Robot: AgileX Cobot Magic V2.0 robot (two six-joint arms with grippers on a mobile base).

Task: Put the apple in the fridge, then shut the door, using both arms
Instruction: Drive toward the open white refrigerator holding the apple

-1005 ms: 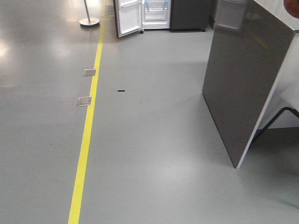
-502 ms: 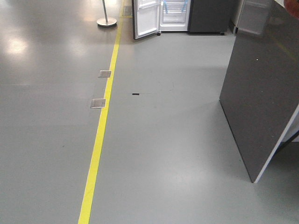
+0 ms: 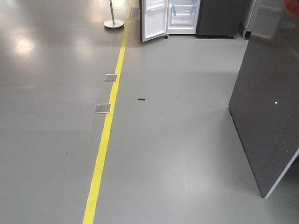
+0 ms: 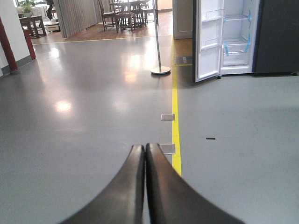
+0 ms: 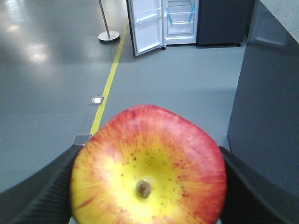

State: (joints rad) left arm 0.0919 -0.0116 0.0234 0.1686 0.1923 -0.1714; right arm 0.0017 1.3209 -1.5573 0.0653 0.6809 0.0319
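The apple, red with a yellow patch round its stem, fills the lower half of the right wrist view. My right gripper is shut on it, with a black finger pressed against each side. Far across the floor the fridge stands open, showing its white interior and blue tape strips. Its door is swung out to the left. The fridge and the door also appear in the left wrist view. There my left gripper is shut on nothing, over bare floor.
A grey-sided counter stands close on the right. A yellow floor line runs toward the fridge, with two metal floor plates beside it. A stanchion base stands left of the door. Tables and chairs are far behind.
In the front view the whole scene has slid to the right. The fridge, the yellow line and the counter all sit further right than a second ago.
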